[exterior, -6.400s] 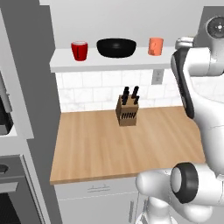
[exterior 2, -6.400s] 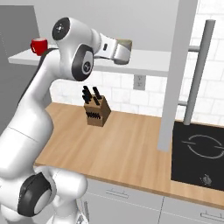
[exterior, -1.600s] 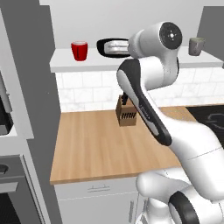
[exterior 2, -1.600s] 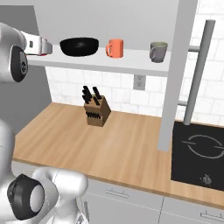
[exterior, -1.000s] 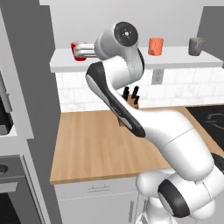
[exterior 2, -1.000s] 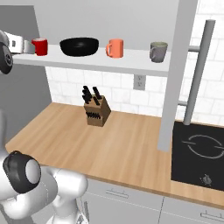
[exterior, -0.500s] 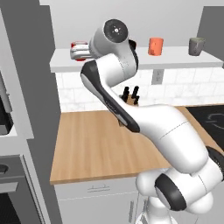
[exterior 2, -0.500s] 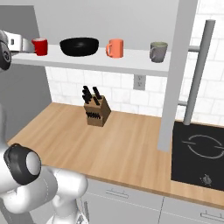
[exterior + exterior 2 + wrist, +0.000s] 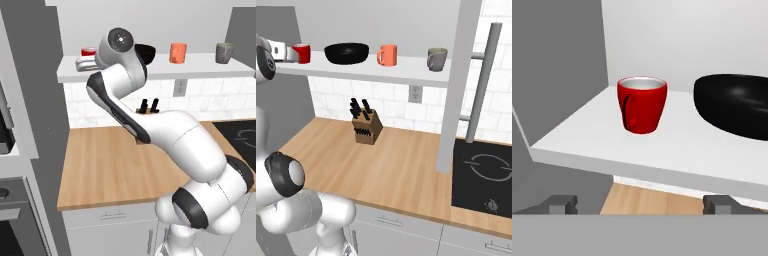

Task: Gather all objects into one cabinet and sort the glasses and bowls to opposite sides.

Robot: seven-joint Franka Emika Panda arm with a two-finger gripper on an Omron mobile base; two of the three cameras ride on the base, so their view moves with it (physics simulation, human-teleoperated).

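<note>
One small red cup (image 9: 641,104) stands near the shelf's (image 9: 677,150) left end, beside the black bowl (image 9: 734,104). Hand (image 9: 641,202) spread wide, level with it. Likely light, rigid, glossy; grip across its sides.

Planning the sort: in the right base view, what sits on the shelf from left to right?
gripper → red cup → black bowl → orange cup → grey-green mug.

the arm reaches up and left, its fingers (image 9: 563,202) spread wide and empty.

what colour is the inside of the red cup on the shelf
Pale silvery grey inside the red cup, unlike its glossy red outside. The hand view shows it best.
</note>
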